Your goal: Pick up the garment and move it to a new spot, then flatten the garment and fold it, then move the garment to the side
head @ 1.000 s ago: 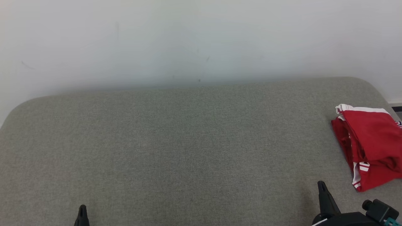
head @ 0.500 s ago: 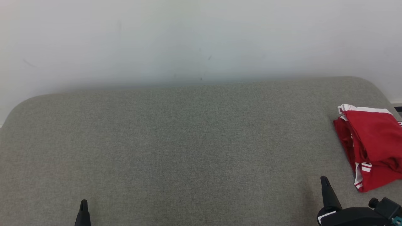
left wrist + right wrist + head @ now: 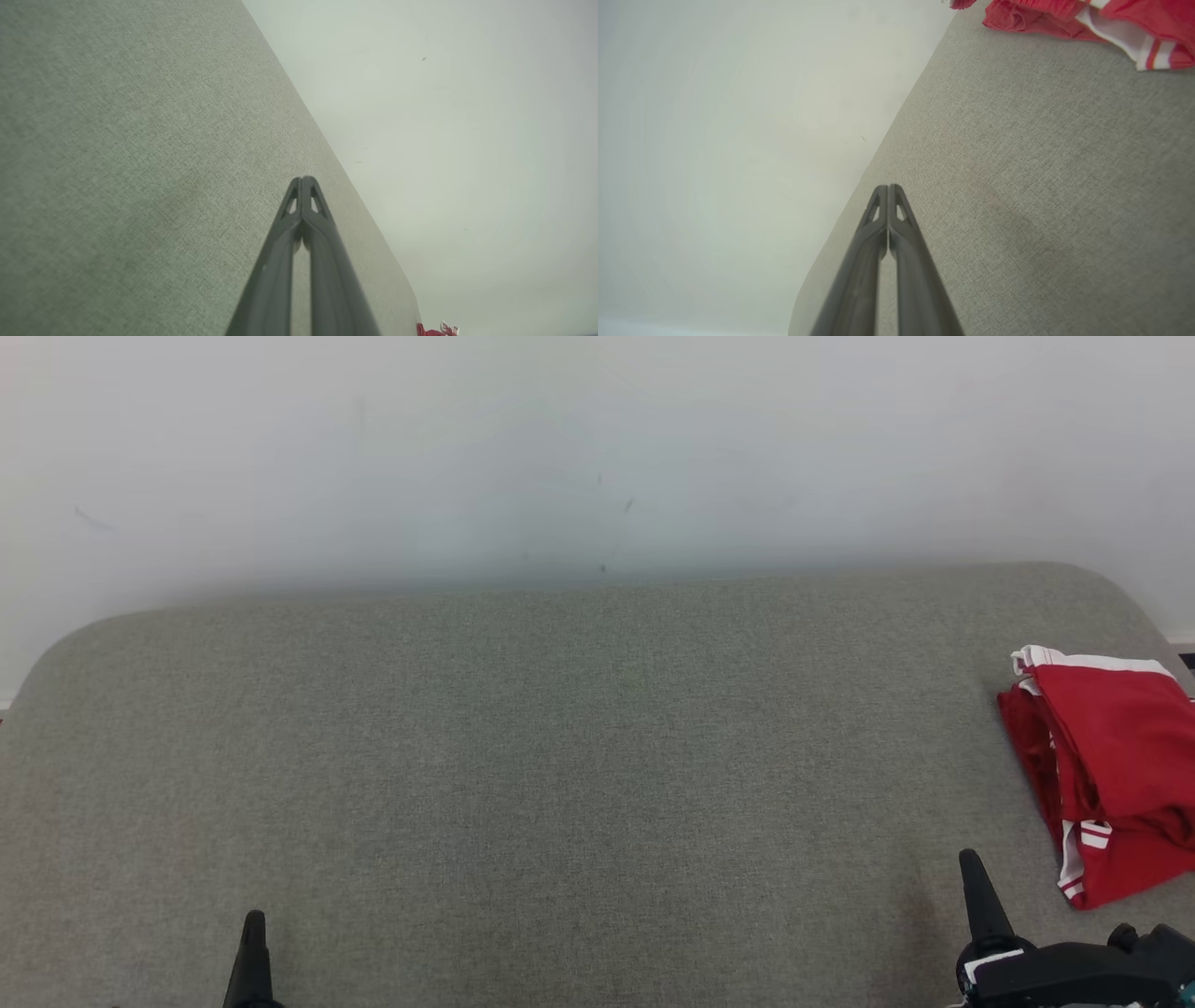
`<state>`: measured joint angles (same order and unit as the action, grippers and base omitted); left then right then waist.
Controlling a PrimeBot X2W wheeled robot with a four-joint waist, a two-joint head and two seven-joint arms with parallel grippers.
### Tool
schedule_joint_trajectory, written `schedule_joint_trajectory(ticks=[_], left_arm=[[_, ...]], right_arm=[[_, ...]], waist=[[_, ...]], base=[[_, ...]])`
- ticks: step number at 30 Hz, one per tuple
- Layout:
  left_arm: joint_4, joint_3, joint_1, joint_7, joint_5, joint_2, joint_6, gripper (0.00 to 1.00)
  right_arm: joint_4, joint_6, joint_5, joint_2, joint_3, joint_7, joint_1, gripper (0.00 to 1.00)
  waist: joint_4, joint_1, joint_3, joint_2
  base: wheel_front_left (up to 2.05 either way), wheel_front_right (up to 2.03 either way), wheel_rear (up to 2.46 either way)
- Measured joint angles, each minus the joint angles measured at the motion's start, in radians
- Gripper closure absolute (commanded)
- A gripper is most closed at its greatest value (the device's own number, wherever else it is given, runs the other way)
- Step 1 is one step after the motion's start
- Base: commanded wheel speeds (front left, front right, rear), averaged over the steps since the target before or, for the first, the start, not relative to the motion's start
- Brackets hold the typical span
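a pale wall [image 3: 597, 439] stands at the far side. in front of it lies a big counter [image 3: 560, 756] with a grey cloth top. the red garment [image 3: 1116, 756] with white stripes sits in a folded heap at the right edge, likely put there to be out of the way, so the job looks about done. the right end effector [image 3: 971, 863] is at the near right, close to the garment but not touching it, closed tight and holding nothing. the left end effector [image 3: 253, 924] is at the near left, well apart from the garment, also closed and holding nothing, as if both are resting.
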<state>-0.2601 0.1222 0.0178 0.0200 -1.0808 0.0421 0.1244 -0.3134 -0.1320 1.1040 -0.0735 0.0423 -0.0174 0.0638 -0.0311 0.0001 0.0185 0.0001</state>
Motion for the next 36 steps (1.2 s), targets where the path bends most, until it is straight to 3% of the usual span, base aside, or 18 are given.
schedule_joint_trajectory(ticks=[36], left_arm=[[0.009, -0.006, 0.055, -0.086, -0.341, 0.004, 0.0, 1.0]], right_arm=[[0.043, 0.0, 0.326, 0.014, 0.046, 0.085, 0.026, 1.0]], waist=[[0.018, 0.0, -0.013, -0.0001]], base=[[0.0, 0.0, 0.0]])
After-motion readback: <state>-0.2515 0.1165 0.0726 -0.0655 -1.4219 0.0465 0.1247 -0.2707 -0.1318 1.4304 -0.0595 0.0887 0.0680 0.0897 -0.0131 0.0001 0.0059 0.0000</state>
